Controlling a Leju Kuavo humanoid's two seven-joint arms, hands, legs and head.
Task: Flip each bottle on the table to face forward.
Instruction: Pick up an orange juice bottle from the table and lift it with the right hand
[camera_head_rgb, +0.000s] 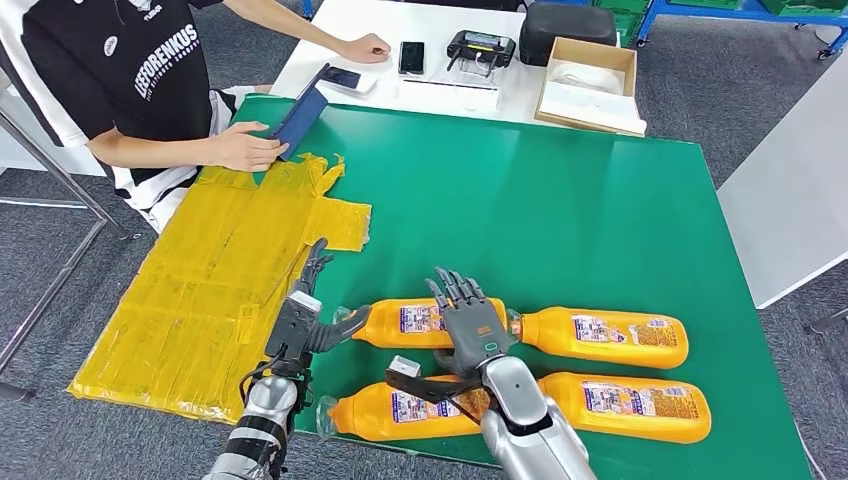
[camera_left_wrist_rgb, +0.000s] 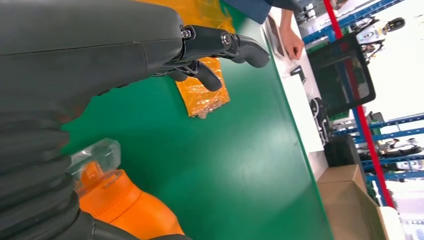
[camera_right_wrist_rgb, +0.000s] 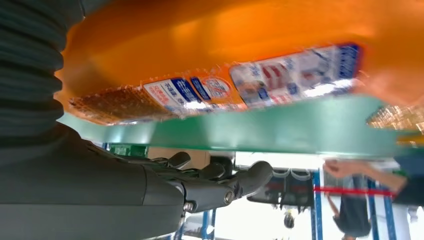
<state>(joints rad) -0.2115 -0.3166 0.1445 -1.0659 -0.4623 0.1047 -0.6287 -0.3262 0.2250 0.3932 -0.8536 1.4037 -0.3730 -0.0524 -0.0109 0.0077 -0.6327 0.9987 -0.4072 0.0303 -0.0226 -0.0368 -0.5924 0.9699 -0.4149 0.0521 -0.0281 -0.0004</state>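
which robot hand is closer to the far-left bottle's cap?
Left. The left robot hand sits right beside the far-left bottle at its cap end, fingers apart, holding nothing. The right robot hand hovers over the base end of the far-left bottle, further from the cap.

Four orange bottles (camera_head_rgb: 610, 337) lie on the green table (camera_head_rgb: 560, 190), beside one yellow sheet (camera_head_rgb: 220, 290).

"LEEFORENKUS" across person's black shirt (camera_head_rgb: 140, 70)

My silver left arm's dark hand (camera_head_rgb: 310, 300) hovered open, fingers extended; my right hand (camera_head_rgb: 467, 318) flat, fingers spread, empty.
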